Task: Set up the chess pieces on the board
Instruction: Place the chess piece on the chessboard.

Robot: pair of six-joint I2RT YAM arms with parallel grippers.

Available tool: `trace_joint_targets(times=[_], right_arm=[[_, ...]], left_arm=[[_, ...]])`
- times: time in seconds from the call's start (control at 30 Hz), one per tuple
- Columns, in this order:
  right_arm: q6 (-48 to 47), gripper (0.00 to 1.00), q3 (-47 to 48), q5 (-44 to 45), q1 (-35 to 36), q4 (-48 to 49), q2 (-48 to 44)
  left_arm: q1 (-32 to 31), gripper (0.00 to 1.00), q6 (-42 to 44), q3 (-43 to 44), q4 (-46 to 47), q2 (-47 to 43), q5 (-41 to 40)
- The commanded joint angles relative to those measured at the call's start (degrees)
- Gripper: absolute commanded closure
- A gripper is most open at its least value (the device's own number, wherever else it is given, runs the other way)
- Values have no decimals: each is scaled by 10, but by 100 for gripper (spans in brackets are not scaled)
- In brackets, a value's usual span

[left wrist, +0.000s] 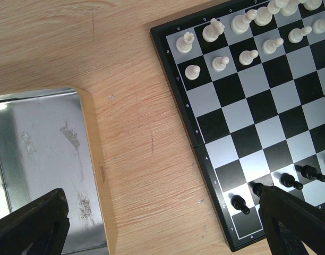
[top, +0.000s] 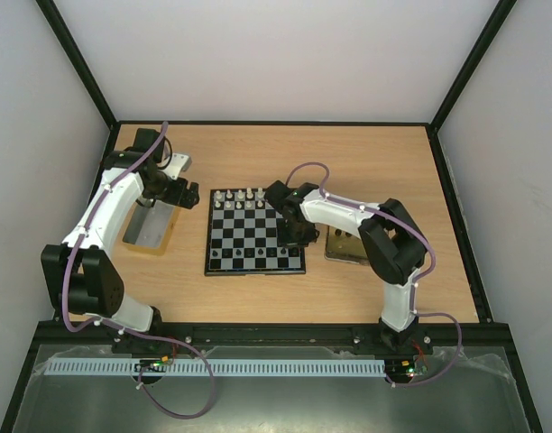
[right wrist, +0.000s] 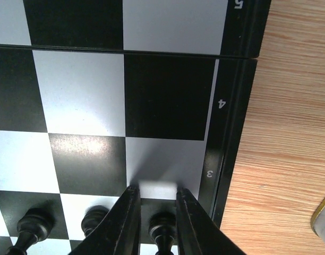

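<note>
Your white pieces (left wrist: pixel 249 56) stand on the board (left wrist: pixel 268 101); black pawns (left wrist: pixel 290 180) are partly down, their back row missing. Your left gripper (left wrist: pixel 161 194) gapes; the right gripper (right wrist: pixel 156 190) straddles a pawn (right wrist: pixel 162 226), grip unclear.

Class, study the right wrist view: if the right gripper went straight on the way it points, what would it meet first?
Most likely the small black-and-grey checkerboard itself: the right gripper points down at a pale square beside its rim, tips seemingly almost touching.

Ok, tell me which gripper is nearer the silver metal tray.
Left. The left gripper hovers at the silver tray's right rim; the right gripper is at the near end of the board, over its right edge at a black pawn.
</note>
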Motion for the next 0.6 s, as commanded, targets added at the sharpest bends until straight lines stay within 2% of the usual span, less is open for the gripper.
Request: trace_joint_targets(times=[0.0,0.23,0.37,0.57], right_arm=[[-6,82,21,21,-2,-22,16],[-22,83,42,39,-20,-26,25],[-24,87,74,67,-41,-44,9],[-31,88,85,81,-121,-74,-51]], left_arm=[[5,3,-2,-9,-7,-14,-5],[7,3,0,-6,-10,-14,-7],[7,3,2,0,-13,-12,-8],[7,3,5,11,-17,-2,-8]])
